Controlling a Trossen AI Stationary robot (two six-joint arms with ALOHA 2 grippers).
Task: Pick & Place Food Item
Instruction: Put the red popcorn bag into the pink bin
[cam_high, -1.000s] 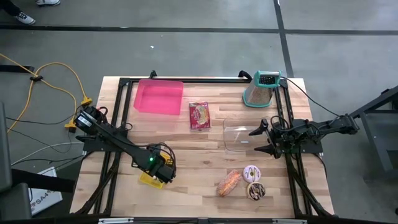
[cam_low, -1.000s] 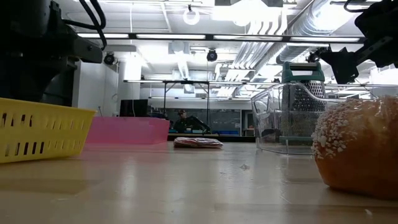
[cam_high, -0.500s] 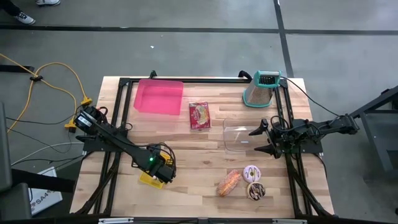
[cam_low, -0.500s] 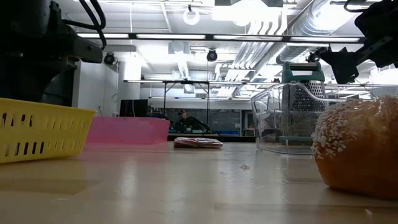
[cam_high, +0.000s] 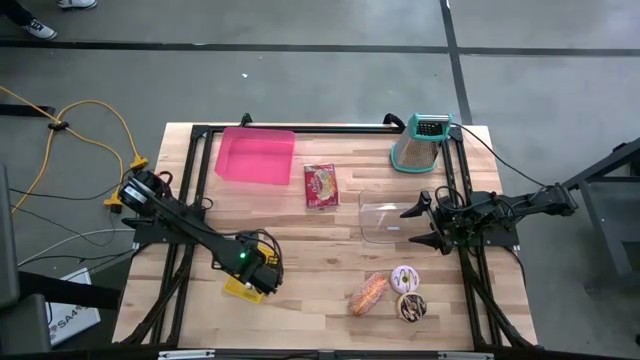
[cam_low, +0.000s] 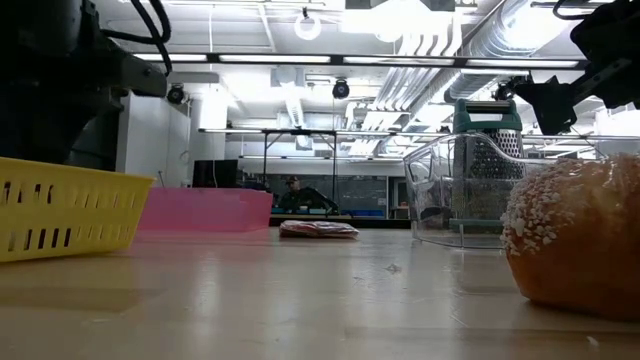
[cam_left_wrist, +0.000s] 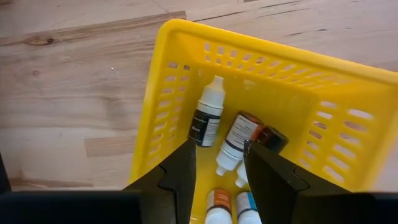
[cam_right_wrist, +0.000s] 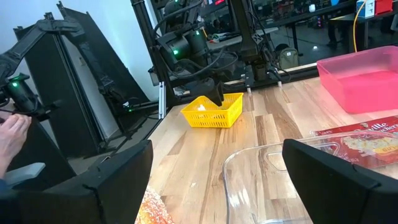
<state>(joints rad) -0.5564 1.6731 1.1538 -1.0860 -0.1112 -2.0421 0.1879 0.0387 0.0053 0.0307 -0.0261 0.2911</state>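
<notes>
The food lies loose on the table: a red snack packet (cam_high: 321, 186) at the middle, a sugared bread roll (cam_high: 368, 293) and two doughnuts (cam_high: 405, 278) near the front edge. My left gripper (cam_high: 255, 275) points straight down over a yellow basket (cam_left_wrist: 261, 81) that holds several small bottles (cam_left_wrist: 205, 118). Its fingers stand open above the basket with nothing between them. My right gripper (cam_high: 410, 227) waits level at the right, wide open, beside a clear container (cam_high: 385, 222).
A pink tray (cam_high: 256, 155) stands at the far left and a teal-topped grater (cam_high: 420, 145) at the far right. Bare wood lies between the basket and the roll. A person's hand (cam_right_wrist: 12, 134) shows beyond the table's front edge.
</notes>
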